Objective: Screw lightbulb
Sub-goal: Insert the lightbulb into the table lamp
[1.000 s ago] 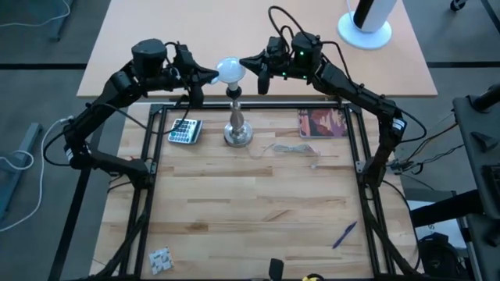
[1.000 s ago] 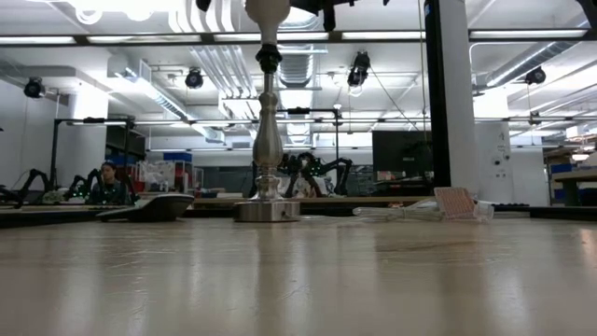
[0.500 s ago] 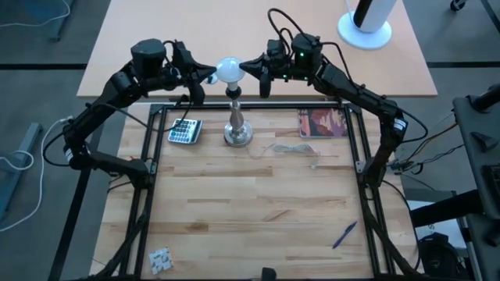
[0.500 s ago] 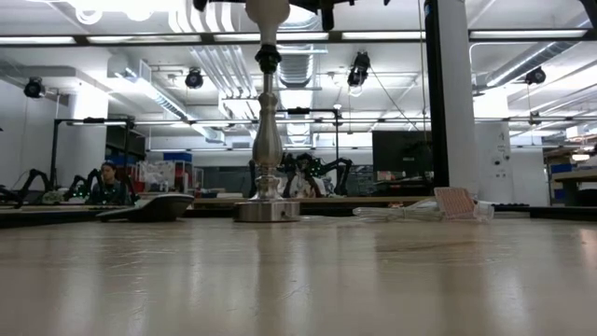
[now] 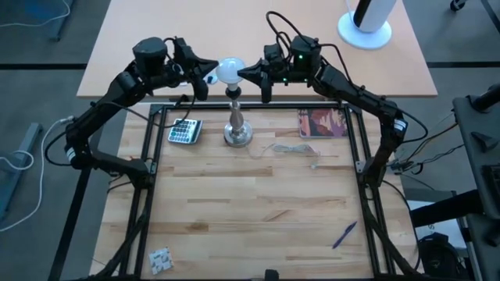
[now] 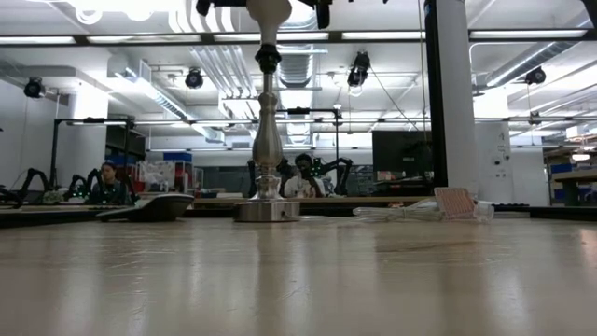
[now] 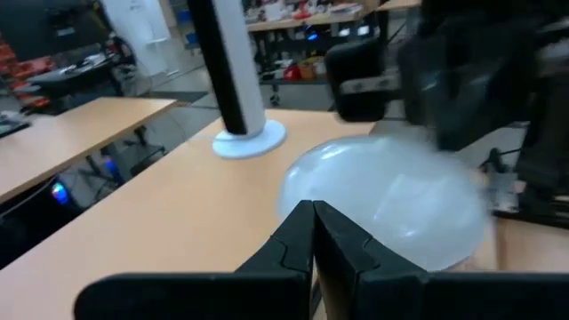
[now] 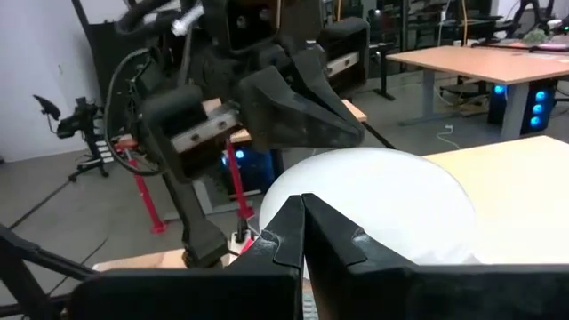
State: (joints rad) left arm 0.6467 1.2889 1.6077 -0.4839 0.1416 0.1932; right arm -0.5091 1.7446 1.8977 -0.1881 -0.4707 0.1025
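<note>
At the far edge of the table, seen from above, the left gripper (image 5: 209,76) has its two fingers pressed fully together, holding nothing, with the closed tip right against the 9 o'clock side of the lightbulb (image 5: 228,70). The right gripper (image 5: 242,71), likewise fully closed and empty, meets the bulb from its 3 o'clock side, so the white frosted globe sits between the two pointed tips. In the left wrist view the closed fingers (image 7: 313,233) reach the near face of the bulb (image 7: 391,206), with the right arm's dark body directly behind it; the right wrist view gives the mirror case, closed fingers (image 8: 302,227) at the bulb (image 8: 373,200) and the left gripper (image 8: 293,102) beyond. The bulb rests upright on top of the silver lamp stand (image 5: 237,125), whose round foot stands on the wooden tabletop (image 5: 258,211). From the stand's foot, a calculator (image 5: 184,130) lies at 9 o'clock, a loose clear cord (image 5: 291,150) at 4 o'clock, and a reddish printed card (image 5: 322,122) at 3 o'clock. Well apart, near the front edge, lie a blue pen (image 5: 344,234) and a small patterned packet (image 5: 160,260).
</note>
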